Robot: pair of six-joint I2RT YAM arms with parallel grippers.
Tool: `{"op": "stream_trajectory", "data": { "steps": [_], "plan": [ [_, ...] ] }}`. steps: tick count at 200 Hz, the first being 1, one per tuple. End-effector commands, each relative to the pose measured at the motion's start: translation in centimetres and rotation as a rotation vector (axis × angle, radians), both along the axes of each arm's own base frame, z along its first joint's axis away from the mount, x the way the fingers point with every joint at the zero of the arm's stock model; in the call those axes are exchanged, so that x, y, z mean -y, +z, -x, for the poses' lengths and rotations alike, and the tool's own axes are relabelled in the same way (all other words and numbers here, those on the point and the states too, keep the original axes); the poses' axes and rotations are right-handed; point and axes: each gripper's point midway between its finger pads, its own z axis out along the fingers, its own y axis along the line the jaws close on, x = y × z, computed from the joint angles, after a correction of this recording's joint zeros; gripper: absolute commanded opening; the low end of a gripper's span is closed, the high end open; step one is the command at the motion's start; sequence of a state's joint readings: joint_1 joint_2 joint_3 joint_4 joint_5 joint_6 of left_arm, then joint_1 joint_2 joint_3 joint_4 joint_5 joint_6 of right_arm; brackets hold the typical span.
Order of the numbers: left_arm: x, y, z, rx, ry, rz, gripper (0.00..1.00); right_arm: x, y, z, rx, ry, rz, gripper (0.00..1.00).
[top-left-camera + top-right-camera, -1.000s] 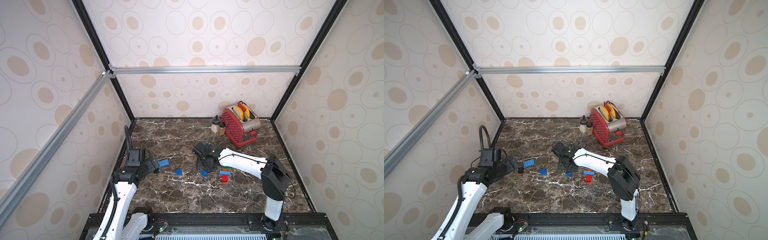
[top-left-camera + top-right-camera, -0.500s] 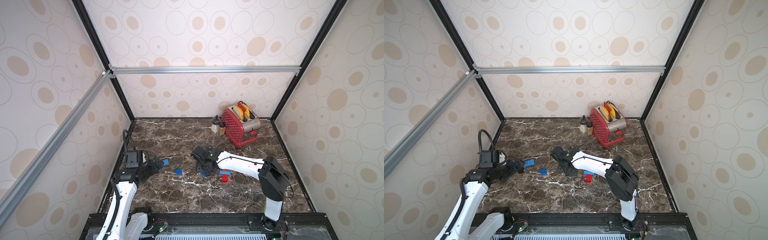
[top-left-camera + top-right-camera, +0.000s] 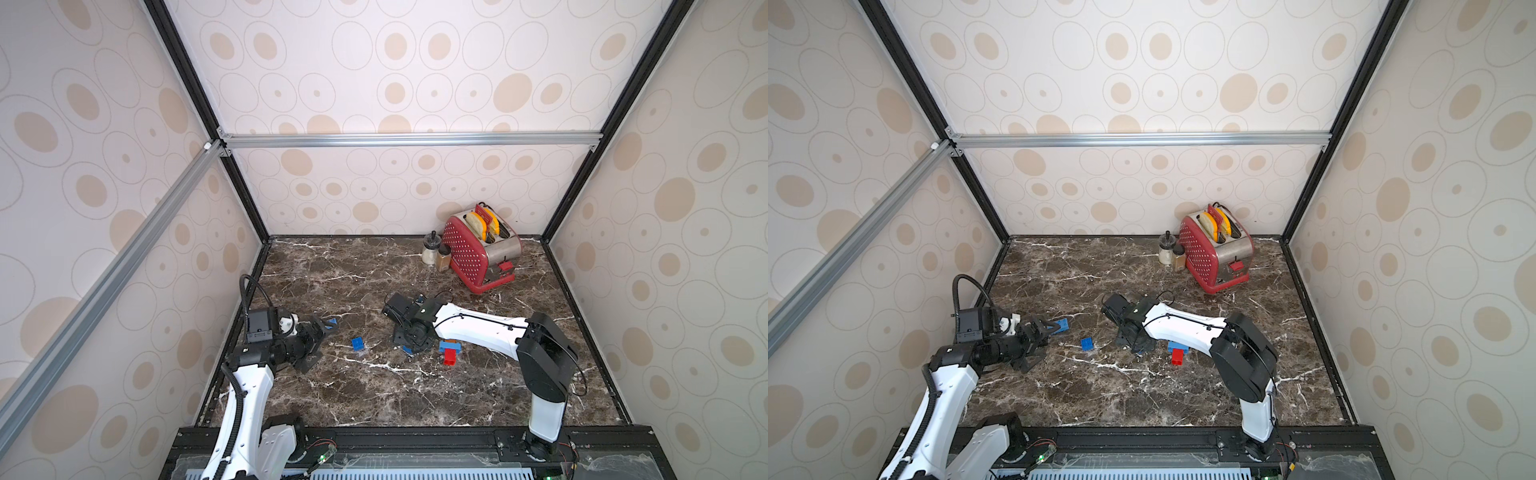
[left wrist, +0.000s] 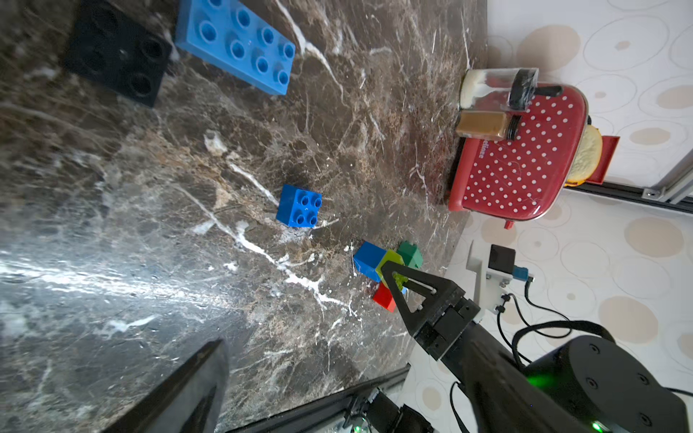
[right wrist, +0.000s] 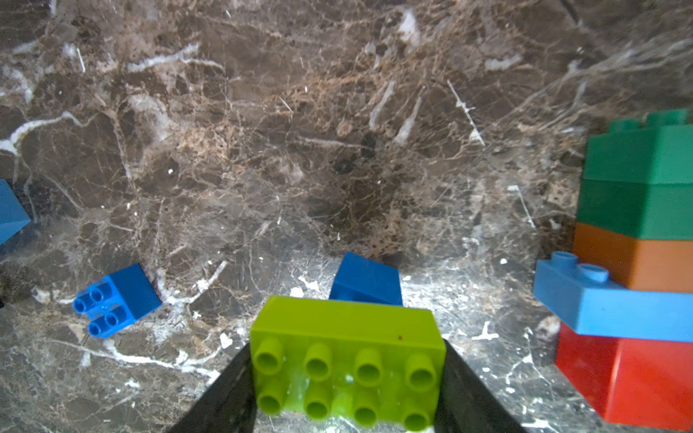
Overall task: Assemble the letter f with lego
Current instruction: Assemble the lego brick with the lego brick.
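Broadly, a dark brown marble tabletop (image 3: 374, 399) fills the floor of the walled cell. At its far right corner stands a red polka-dot toaster (image 3: 469, 253) with yellow slices in its slots, and two small glass jars (image 3: 430, 249) stand just beside it. The left gripper (image 3: 1036, 343) hangs well clear of the marble near the table's left edge, its jaws spread wide with nothing between them. The right gripper (image 5: 347, 393) is near the table's middle, clenched on a lime green oblong plastic brick (image 5: 347, 337), one black finger (image 5: 225, 401) against each short end, studs toward the wrist camera. Just to the right of it lies a joined row of bricks (image 5: 633, 262): red, light blue, orange, then dark green; in both top views the right arm (image 3: 478, 330) covers much of it. A blue oblong eight-stud brick (image 4: 236, 41) lies flat close to the left gripper, and a black square four-stud brick (image 4: 116, 52) sits just beside it. Between the two grippers a small blue square four-stud brick (image 3: 357, 344) rests alone on the marble. Another small blue brick (image 5: 365, 281) lies tilted just beyond the lime one, beneath the right gripper.
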State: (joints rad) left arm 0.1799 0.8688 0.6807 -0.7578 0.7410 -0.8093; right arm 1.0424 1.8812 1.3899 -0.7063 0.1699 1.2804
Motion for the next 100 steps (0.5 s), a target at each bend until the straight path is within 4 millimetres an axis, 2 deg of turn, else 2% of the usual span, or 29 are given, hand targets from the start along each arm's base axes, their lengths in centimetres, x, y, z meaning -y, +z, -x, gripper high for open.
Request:
{"op": "stream_trajectory", "data": {
  "steps": [1,51,100],
  "plan": [
    [-1.7,1.3,0.1,0.048,-0.002,-0.142,0.99,1.0,-0.2,0.0,0.005,-0.041,0.021,0.68],
    [-2.4,0.1,0.2,0.030,0.003,-0.193,0.99,0.9,-0.9,0.3,-0.028,-0.089,0.012,0.68],
    [-3.1,-0.3,0.2,0.039,0.022,-0.235,0.99,2.3,-0.5,0.8,-0.031,-0.143,0.045,0.67]
  ]
}}
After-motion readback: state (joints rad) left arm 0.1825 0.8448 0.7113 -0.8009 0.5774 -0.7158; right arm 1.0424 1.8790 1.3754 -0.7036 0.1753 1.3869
